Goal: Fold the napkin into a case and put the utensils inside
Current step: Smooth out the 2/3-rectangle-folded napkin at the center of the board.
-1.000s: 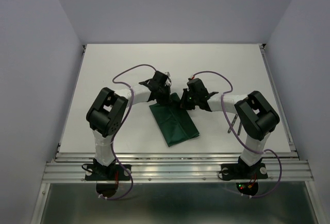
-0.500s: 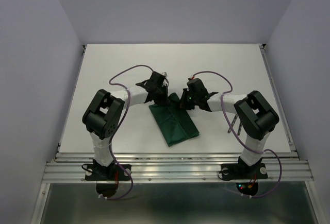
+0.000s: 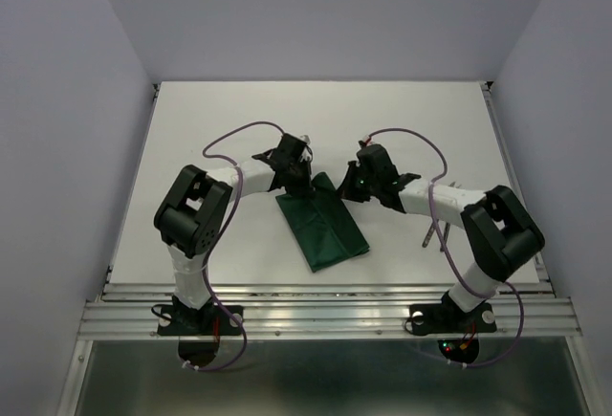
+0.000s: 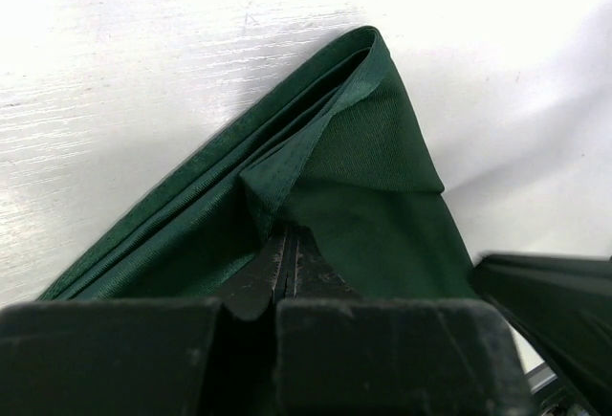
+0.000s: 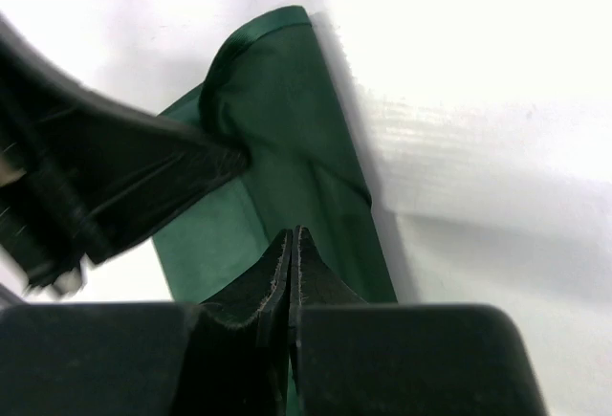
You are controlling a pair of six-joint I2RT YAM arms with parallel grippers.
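The dark green napkin [image 3: 330, 234] lies folded into a long narrow strip in the middle of the table, running from the far centre to the near right. My left gripper [image 3: 308, 186] is at its far end, shut on a raised fold of the napkin [image 4: 363, 177]. My right gripper [image 3: 352, 189] is shut just right of that end, its tips over the cloth [image 5: 287, 148] with nothing seen between them. The left gripper also shows in the right wrist view [image 5: 115, 177]. The utensils [image 3: 433, 234] lie on the table to the right, partly hidden under my right arm.
White table with a raised rail [image 3: 325, 292] along the near edge. Grey walls enclose the left, far and right sides. Purple cables loop over both forearms.
My right arm's elbow has swung out to the right and its gripper has lifted and shifted slightly right. The left gripper keeps its hold and has barely moved.
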